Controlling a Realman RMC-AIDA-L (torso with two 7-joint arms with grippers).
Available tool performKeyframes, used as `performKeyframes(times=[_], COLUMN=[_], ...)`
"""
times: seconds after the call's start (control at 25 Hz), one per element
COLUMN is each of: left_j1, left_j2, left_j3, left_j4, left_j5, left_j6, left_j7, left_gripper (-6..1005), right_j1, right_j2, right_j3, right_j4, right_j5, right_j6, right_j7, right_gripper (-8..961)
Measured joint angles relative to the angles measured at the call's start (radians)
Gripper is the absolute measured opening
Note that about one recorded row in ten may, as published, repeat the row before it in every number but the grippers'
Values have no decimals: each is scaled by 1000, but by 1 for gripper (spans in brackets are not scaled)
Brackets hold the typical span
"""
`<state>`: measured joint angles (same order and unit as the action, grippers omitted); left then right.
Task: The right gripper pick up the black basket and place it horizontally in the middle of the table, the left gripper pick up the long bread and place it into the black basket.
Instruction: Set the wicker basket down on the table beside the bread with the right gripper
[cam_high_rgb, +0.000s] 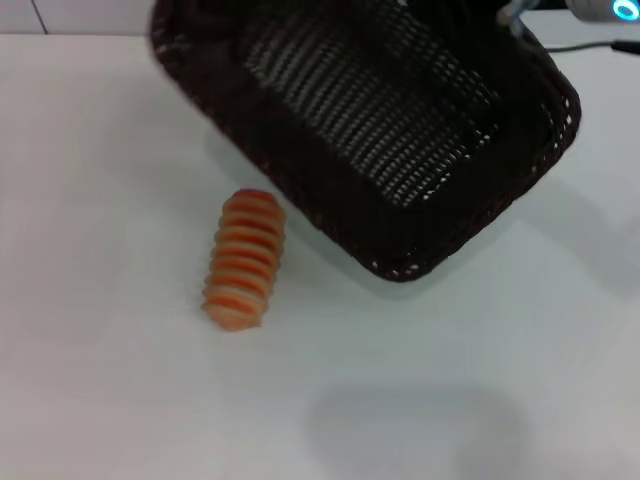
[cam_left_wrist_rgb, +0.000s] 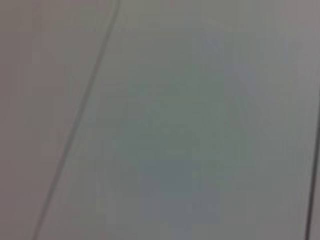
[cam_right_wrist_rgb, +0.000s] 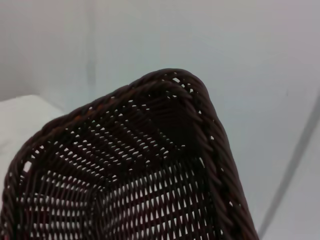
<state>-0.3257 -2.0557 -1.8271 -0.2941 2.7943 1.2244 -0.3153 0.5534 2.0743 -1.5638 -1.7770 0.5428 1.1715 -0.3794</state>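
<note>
While the black basket hangs tilted and skewed at the far right of the table, near corner dipping toward the surface just beyond the long bread, best to level it first, then rotate square to the table edge before lowering. Appears lifted, judging by the soft shadow under the near corner; contact with the table not certain. Right wrist view looks at a slant into a woven corner of the basket, so the grip probably sits on the far rim. Right gripper itself barely visible: mostly just the blue-ringed arm beyond the basket's far right corner; fingers nearly closed, most likely holding the rim.

Set down flat, all four bottom edges together, to avoid rocking on one corner.

Bread lies on the table just off the basket's near-left side, close to that wall but apart. Risk: swinging the basket toward centre could clip and roll it. Safer to lift clear, translate over open table on the basket's near side, land beside the bread.

Left gripper not in view; left wrist view shows only blank pale surface.
</note>
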Motion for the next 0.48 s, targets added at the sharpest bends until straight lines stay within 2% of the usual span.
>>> performKeyframes(times=[0.2,0.48], left_j1=[-1,-15], left_j2=[-1,-1], left_j3=[-15,-29], left_j4=[-2,-2], left_j5=[-2,-3], left_j6=[-3,-9], left_j7=[-2,-1], left_gripper=[794,791], right_j1=[53,168], right_j2=[0,-3], right_j3=[38,93], right_j4=[-9,-6], right_j5=[89,155], right_j6=[121,384], right_j7=[-163,-333], right_gripper=[145,145])
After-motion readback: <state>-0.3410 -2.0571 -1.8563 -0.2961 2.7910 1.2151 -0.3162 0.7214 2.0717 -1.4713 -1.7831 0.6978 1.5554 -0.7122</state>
